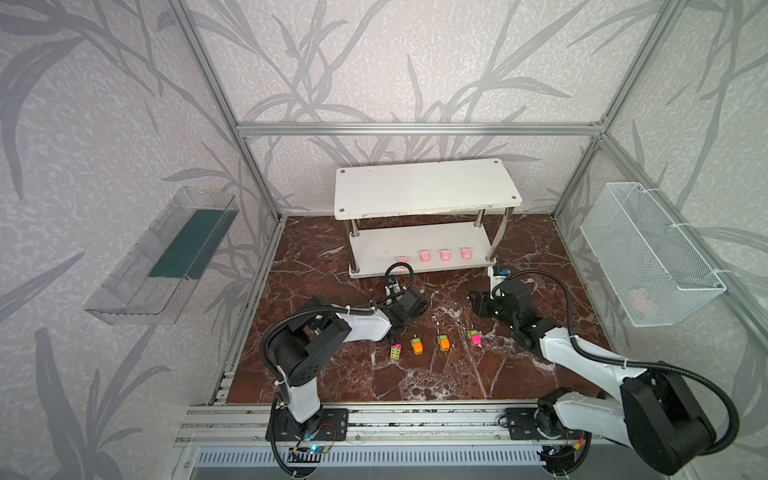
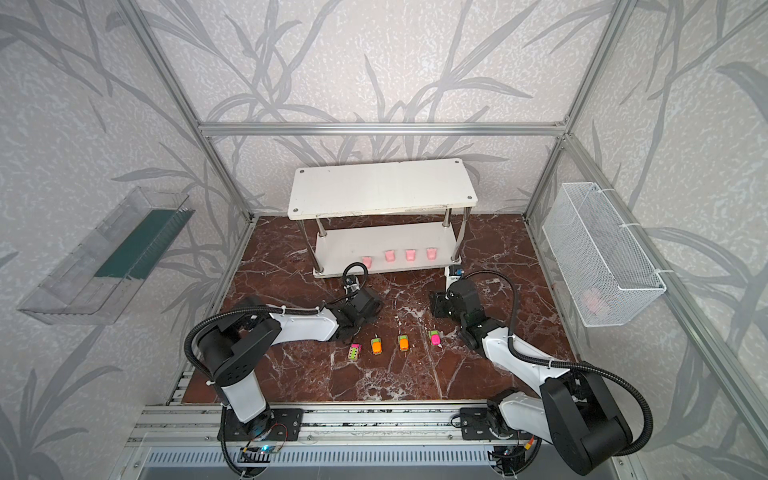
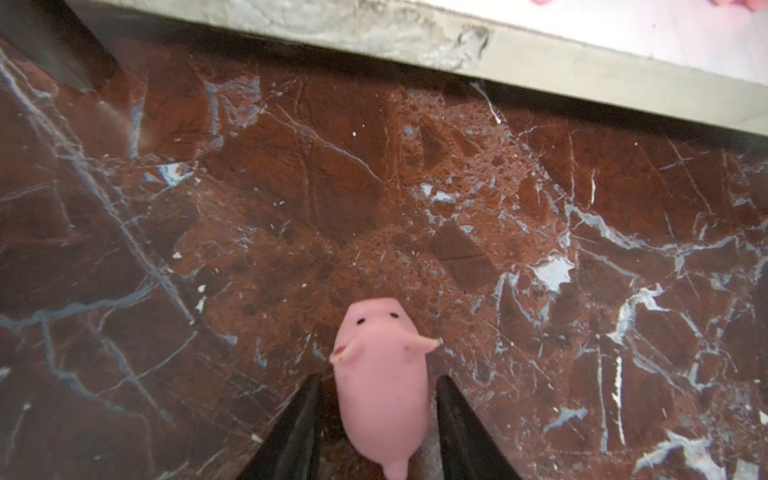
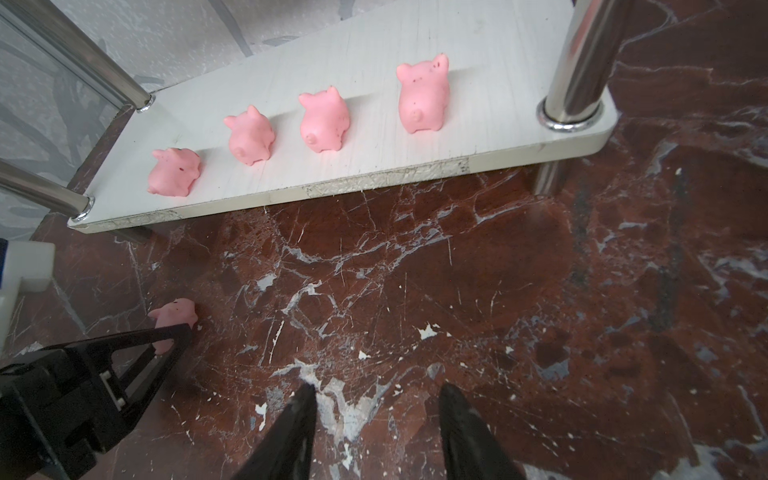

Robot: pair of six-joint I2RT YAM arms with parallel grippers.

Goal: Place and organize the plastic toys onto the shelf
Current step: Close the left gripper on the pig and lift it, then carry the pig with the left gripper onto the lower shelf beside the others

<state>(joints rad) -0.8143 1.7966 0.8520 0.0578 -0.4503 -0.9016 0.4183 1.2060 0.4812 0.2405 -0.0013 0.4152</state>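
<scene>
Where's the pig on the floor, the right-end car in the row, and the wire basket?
Pig on the floor (image 3: 380,386): left wrist view, middle of its body.
Right-end car (image 1: 474,337): in a top view, its pink body.
Wire basket (image 1: 623,257): in a top view, its mesh side wall.

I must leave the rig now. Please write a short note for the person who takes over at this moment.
Left gripper: open, jaws either side of the fifth pig on the floor, not yet gripping.
Right gripper: open, empty, over the floor near the shelf.
Done: four pigs in a row on the lower board.
To do: fifth pig, and four cars in a row on the floor.
</scene>
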